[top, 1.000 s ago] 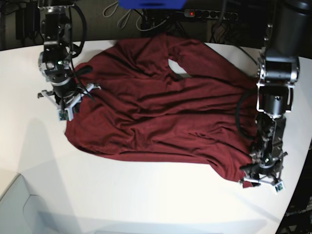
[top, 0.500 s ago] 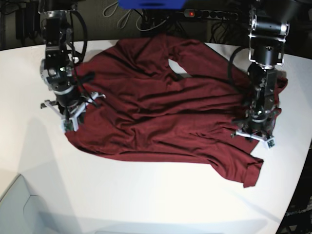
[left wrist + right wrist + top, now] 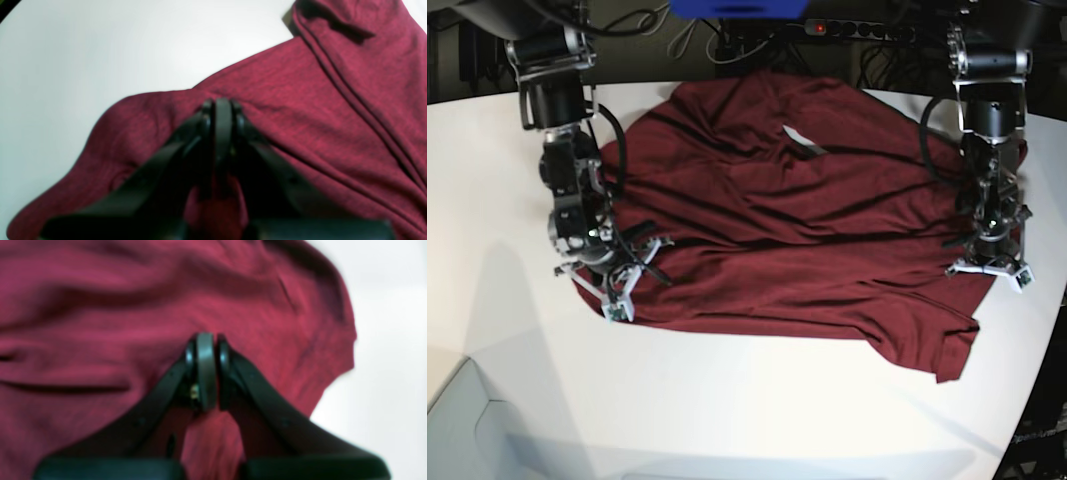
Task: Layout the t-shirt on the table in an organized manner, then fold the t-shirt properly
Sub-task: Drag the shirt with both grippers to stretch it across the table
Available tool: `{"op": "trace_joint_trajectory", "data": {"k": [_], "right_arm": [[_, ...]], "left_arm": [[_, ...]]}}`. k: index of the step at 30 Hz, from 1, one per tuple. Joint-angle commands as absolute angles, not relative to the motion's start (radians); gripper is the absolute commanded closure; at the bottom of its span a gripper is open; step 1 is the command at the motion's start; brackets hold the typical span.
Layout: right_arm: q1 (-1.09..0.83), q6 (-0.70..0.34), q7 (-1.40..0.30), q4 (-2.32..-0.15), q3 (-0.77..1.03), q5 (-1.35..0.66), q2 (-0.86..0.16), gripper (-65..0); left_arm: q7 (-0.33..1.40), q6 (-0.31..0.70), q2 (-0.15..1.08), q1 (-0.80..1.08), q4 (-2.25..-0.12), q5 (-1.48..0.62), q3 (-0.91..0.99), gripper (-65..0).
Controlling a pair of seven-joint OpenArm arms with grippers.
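The dark maroon t-shirt [image 3: 787, 230] lies wrinkled across the white table [image 3: 727, 400], with its neck opening toward the back. My right gripper [image 3: 617, 295] is at the shirt's left front edge. In the right wrist view the gripper [image 3: 205, 346] is shut, with t-shirt [image 3: 133, 306] cloth beneath its fingers. My left gripper [image 3: 995, 262] is at the shirt's right edge. In the left wrist view the gripper [image 3: 222, 110] is shut on a fold of the t-shirt [image 3: 300, 100]. A loose corner lies at the front right [image 3: 947, 350].
A power strip with a red light [image 3: 847, 28] and cables lie behind the table. A blue object [image 3: 737, 8] is at the top edge. The table's curved edge runs down the right side [image 3: 1037, 390]. Bare table shows in both wrist views [image 3: 83, 50] [image 3: 383, 373].
My left gripper has moved from the shirt's front right corner back along its right edge. My right gripper has moved toward the front. The shirt has shifted and spread.
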State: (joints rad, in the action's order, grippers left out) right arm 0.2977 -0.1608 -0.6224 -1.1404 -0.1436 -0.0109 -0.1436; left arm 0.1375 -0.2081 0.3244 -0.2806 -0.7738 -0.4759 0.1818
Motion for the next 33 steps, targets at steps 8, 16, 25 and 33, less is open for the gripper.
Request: {"op": "trace_joint_trajectory", "data": {"k": [8, 16, 25, 33], "right_arm": [[0.450, -0.151, -0.504, -0.846, -0.050, -0.001, -0.177, 0.0], [0.509, -0.150, -0.479, -0.817, 0.073, -0.001, -0.203, 0.0], [0.435, -0.154, -0.555, -1.118, 0.079, -0.002, -0.156, 0.0], [0.529, -0.156, -0.539, -1.001, -0.091, -0.002, -0.105, 0.0]], "left_arm": [[0.216, -0.231, 0.325, -0.277, -0.854, -0.490, 0.183, -2.1], [0.217, -0.231, 0.321, -0.277, -0.987, -0.492, 0.180, -2.2], [0.217, -0.231, 0.315, -0.278, -1.079, -0.492, 0.177, -2.2], [0.219, -0.231, 0.219, -0.325, -1.049, -0.481, 0.174, -2.2]]}}
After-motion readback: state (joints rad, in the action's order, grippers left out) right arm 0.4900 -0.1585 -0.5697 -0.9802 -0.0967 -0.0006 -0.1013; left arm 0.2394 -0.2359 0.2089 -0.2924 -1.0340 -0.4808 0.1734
